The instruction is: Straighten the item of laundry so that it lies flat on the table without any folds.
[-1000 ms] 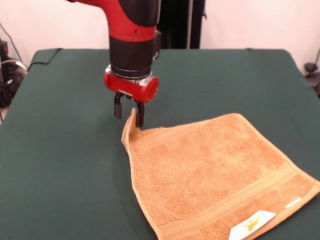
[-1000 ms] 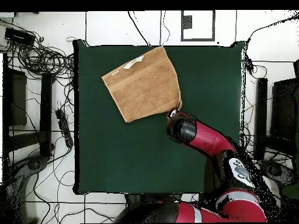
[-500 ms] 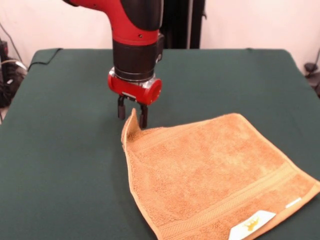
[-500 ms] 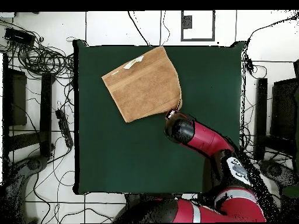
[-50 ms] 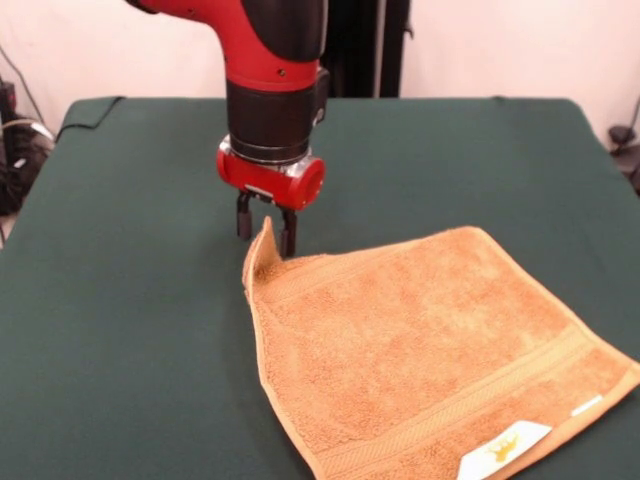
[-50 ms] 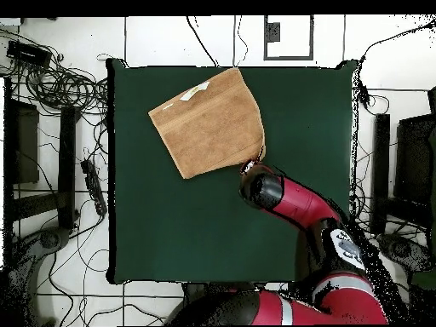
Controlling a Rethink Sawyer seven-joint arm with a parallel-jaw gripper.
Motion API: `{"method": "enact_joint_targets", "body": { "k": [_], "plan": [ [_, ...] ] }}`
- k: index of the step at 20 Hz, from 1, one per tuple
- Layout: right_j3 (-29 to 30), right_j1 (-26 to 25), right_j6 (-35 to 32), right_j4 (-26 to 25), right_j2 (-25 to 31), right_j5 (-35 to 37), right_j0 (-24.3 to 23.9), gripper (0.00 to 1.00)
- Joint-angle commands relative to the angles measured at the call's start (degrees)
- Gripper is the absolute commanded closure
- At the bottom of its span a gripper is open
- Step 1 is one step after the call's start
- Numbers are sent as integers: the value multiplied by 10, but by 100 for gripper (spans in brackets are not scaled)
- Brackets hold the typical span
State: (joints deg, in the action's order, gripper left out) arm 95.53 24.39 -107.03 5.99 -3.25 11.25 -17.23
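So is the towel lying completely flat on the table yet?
No, the towel has one corner standing up off the table, right at the pincer.

The orange-tan terry towel (image 5: 420, 350) lies spread nearly flat on the dark green worktop (image 5: 120, 330), turned askew to its edges. 1 corner (image 5: 262, 245) curls upright. A white label (image 5: 503, 448) with a yellow mark sits at the edge nearest the worktop's rim.
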Motion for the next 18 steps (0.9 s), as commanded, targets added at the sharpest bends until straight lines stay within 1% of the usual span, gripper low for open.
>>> {"method": "enact_joint_targets", "body": {
  "k": [1, 5, 11, 14, 18],
  "plan": [
    [-5, -12, -43, -1, 86, 50, 1, 0],
    [-32, -7, -26, -1, 82, 97, 0, 0],
    [-39, -4, -20, -2, 91, 107, -9, 0],
    [-41, 9, -23, -1, 82, 130, -3, 0],
    [-44, 13, -24, -2, 75, 148, 2, 0]
  ]
}}
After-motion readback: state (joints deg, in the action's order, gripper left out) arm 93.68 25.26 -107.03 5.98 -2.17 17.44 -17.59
